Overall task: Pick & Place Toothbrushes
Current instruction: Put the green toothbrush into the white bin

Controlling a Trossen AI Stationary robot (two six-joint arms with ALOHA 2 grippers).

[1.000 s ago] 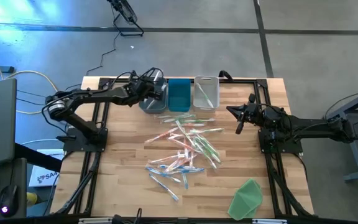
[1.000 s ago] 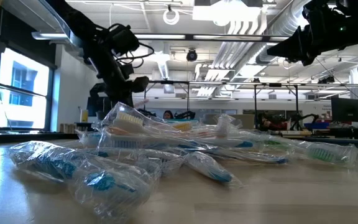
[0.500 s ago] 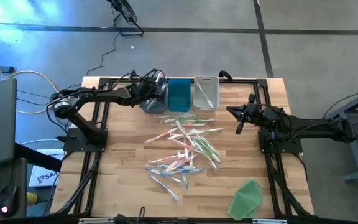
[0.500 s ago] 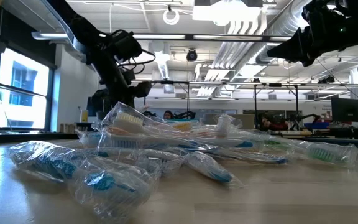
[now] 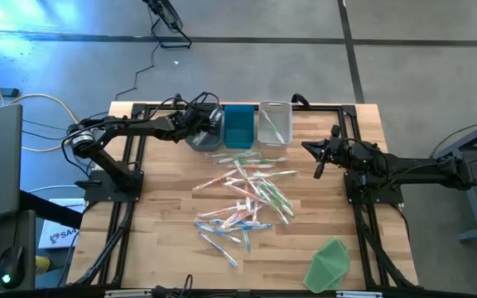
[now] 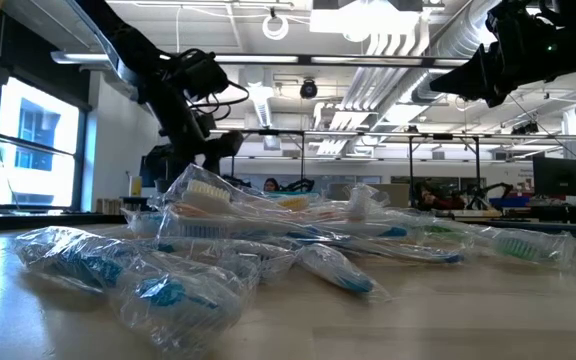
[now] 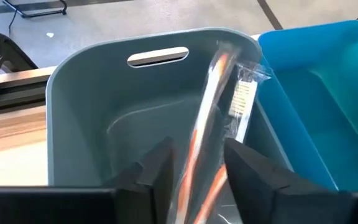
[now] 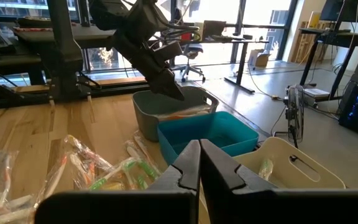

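Observation:
A loose pile of wrapped toothbrushes (image 5: 247,194) in pink, blue and green lies mid-table. My left gripper (image 7: 197,168) hovers over the grey bin (image 7: 104,118) at the table's far edge, fingers apart. A wrapped orange toothbrush (image 7: 211,106) stands blurred between them, slanting down into the bin. In the high view this gripper (image 5: 209,120) sits over the bin's middle. My right gripper (image 5: 319,170) waits shut above the table's right side, with nothing in it. My left gripper has its fingers (image 7: 160,168) on either side of the orange toothbrush's handle end (image 7: 194,162), slanting down from the table's left. The fingers lie across the handle. Whether they touch the wrap, I cannot tell; the brush's far end points into the grey bin.
A teal bin (image 5: 238,126) and a pale bin (image 5: 274,122) holding a green toothbrush stand right of the grey one. A green cloth-like sheet (image 5: 330,263) lies at the near right corner. Bare wood shows on the table's left and right of the pile.

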